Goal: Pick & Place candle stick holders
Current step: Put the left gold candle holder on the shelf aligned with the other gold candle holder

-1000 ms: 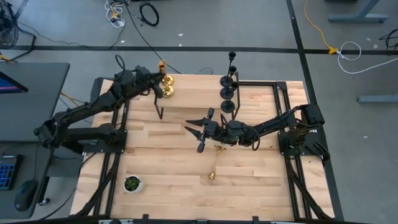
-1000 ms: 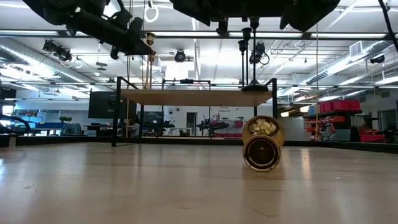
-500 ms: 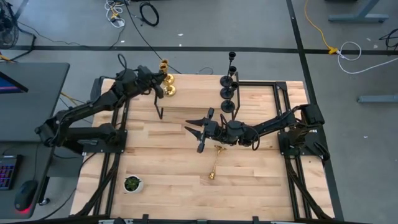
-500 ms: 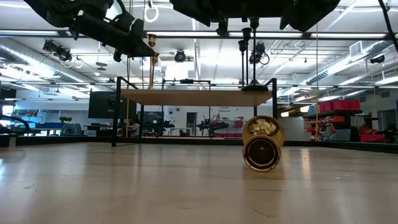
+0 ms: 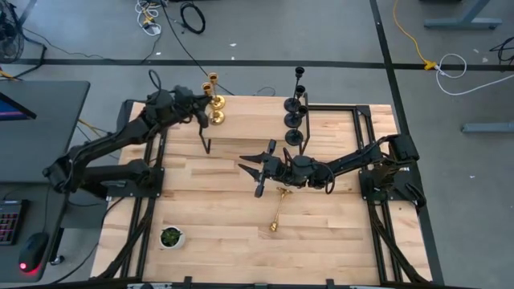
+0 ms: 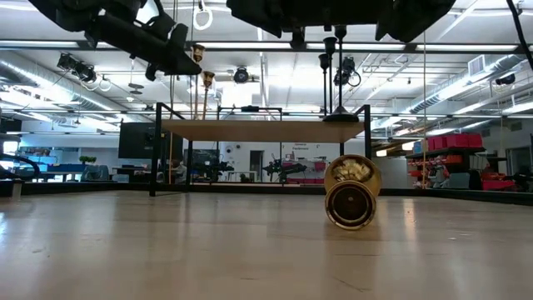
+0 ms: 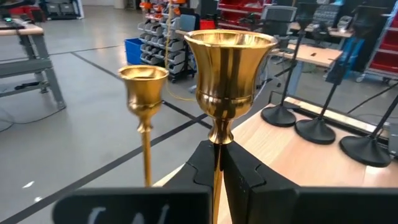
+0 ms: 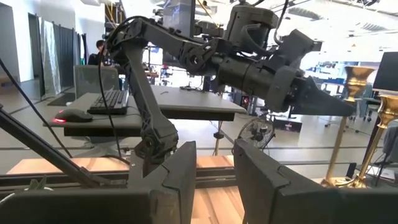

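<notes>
A raised wooden shelf (image 5: 249, 128) stands at the table's far side. Three black candle stick holders (image 5: 295, 120) stand in a row at its right. A gold holder (image 7: 144, 93) stands at its far left corner. My left gripper (image 5: 202, 112) is there, shut on a second gold holder (image 7: 230, 68), which is upright. A third gold holder (image 5: 277, 210) lies on its side on the table, its cup toward the low view (image 6: 351, 193). My right gripper (image 5: 259, 170) hovers open and empty just left of it, above mid-table. My left gripper pinches the gold holder's slim stem (image 7: 216, 163) between its two fingers, a little below the cup. The fingers come about level from the table's left and lie across the stem. The holder stands upright; whether its base (image 5: 215, 119) rests on the shelf, I cannot tell.
A small white pot with a green plant (image 5: 170, 237) stands near the table's front left corner. The shelf's black legs (image 6: 155, 158) stand on the table. Bare wood lies along the table's front.
My left gripper has shifted a little over the shelf's far left corner, with the gold holder still upright in its hold.
</notes>
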